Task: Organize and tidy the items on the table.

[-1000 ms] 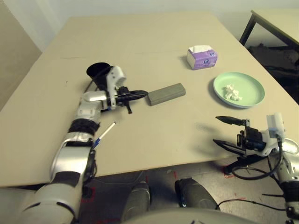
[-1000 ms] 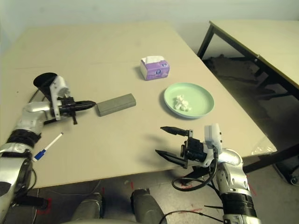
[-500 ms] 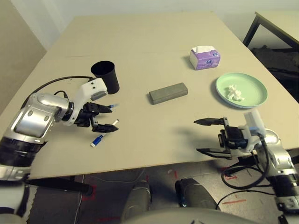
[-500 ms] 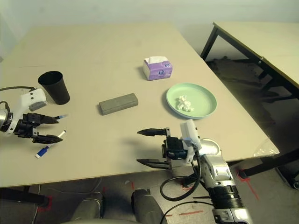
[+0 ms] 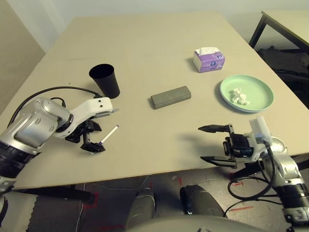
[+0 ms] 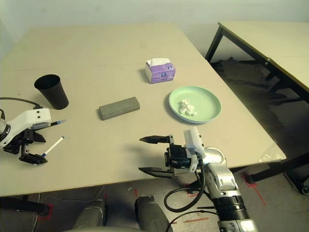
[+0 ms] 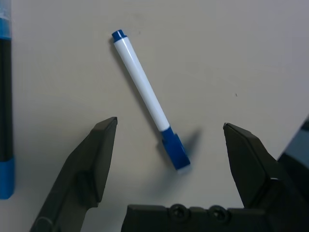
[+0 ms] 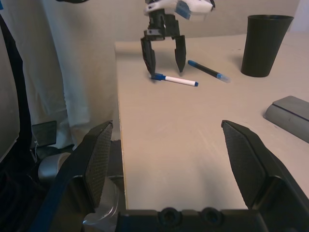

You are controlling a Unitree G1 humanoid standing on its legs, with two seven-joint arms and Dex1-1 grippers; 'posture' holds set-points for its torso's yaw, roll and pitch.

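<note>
Your white marker (image 7: 147, 99) lies flat on the surface (image 5: 145, 63), between the left gripper (image 7: 169, 145)'s released jaws; the pen (image 8: 208, 70) lies just beside. Descend off-centre and a fingertip could roll it toward the near edge. Right gripper (image 8: 169, 159) hangs spread, empty.

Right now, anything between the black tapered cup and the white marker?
Yes: a slim blue-black pen lies between the black tapered cup and white marker, in the right wrist view.

- White marker with blue cap (image 7: 148, 99) lies on the beige matte table (image 7: 231, 58).
- Left gripper (image 7: 170, 133) hangs above it, black fingers (image 7: 99, 154) spread.
- Slim blue-black pen (image 7: 5, 106) lies beside.
</note>
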